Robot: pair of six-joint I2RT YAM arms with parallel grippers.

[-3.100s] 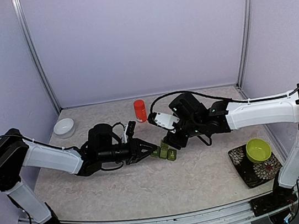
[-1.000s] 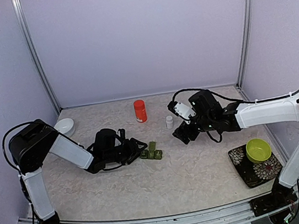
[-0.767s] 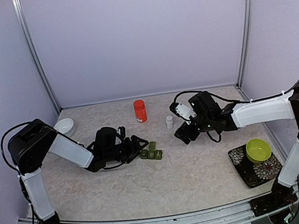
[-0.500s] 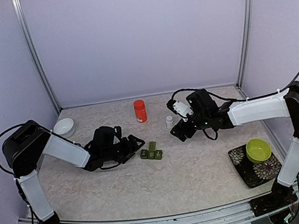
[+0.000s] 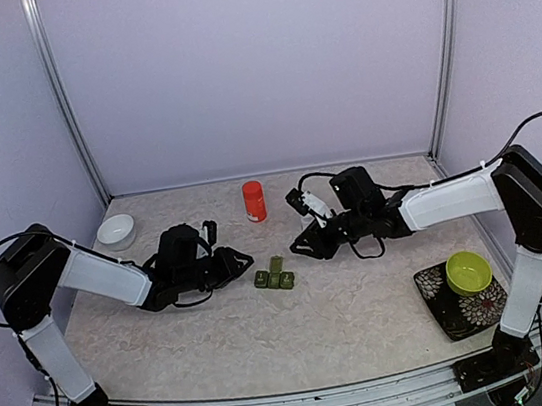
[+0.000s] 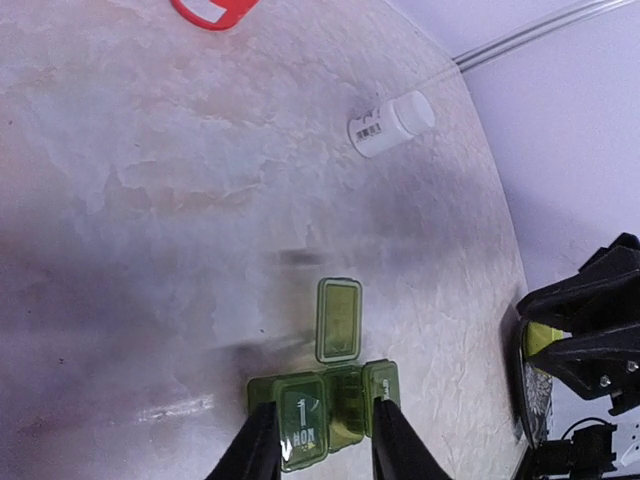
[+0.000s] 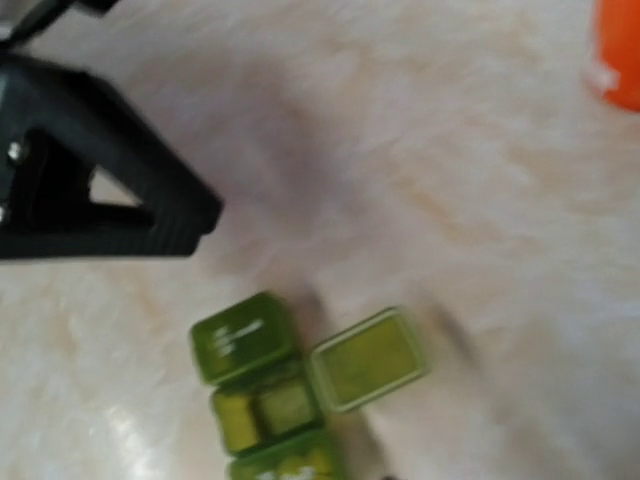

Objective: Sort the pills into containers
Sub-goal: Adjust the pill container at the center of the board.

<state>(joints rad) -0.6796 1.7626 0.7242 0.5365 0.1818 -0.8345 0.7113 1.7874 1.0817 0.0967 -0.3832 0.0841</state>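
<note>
The dark green pill box point(image 5: 275, 278) lies mid-table, its middle lid point(image 6: 338, 318) flipped open; the end lids are down. In the right wrist view the box point(image 7: 245, 335) is blurred, and no pills can be made out. My left gripper point(image 5: 249, 260) hovers just left of the box. Its fingers point(image 6: 262, 445) stand narrowly apart at the near ends of the box point(image 6: 305, 415) with nothing gripped. My right gripper point(image 5: 298, 250) hangs just right of the box; its fingertips stay out of its own wrist view.
A red-orange bottle point(image 5: 254, 201) stands behind the box. A small white bottle point(image 6: 392, 124) shows beyond it. A white bowl point(image 5: 116, 230) sits far left. A lime-green bowl point(image 5: 467, 271) rests on a patterned tray point(image 5: 445, 308) at the right.
The right arm has swung left toward the pill box and now hides the small white bottle from above. The left gripper has drawn back a little from the box.
</note>
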